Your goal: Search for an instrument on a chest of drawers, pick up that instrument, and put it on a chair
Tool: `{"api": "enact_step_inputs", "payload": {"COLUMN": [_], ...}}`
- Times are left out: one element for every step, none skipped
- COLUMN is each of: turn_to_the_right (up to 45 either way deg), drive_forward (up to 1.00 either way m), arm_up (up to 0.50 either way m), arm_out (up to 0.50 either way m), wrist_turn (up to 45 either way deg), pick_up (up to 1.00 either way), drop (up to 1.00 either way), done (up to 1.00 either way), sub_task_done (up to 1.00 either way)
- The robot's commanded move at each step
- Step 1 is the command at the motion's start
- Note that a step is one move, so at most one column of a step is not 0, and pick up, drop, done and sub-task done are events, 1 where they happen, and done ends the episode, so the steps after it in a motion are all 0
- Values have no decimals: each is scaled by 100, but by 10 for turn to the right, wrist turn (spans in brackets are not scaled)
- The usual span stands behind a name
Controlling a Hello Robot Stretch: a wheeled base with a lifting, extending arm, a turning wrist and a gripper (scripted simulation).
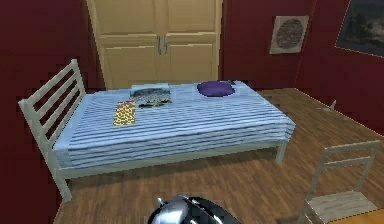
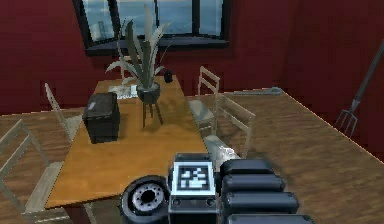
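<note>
A pale wooden chair [image 1: 345, 185] stands at the forward view's lower right, on the wood floor. Several more pale chairs ring a wooden dining table [image 2: 120, 150] in the arm side view; one chair [image 2: 228, 118] stands at the table's right side and another [image 2: 60, 110] at its left. My gripper's dark round body [image 2: 148, 198] sits at the arm side view's bottom edge, left of a white marker square [image 2: 192, 178]. Its far end cannot be made out, so I cannot tell whether it holds anything.
A bed [image 1: 170, 120] with a blue striped cover and white frame lies ahead, bearing a purple cushion [image 1: 215, 89] and a yellow patterned item [image 1: 125, 113]. Cream double doors [image 1: 158, 40] stand behind it. The table carries a black box [image 2: 102, 118] and a potted plant [image 2: 148, 65].
</note>
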Motion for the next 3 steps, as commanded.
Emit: {"api": "enact_step_inputs", "payload": {"turn_to_the_right": [0,0,0], "drive_forward": [0,0,0], "arm_up": [0,0,0], "arm_out": [26,0,0], "wrist_turn": [0,450,300], "pick_up": [0,0,0], "drop": [0,0,0], "done": [0,0,0], "sub_task_done": [0,0,0]}}
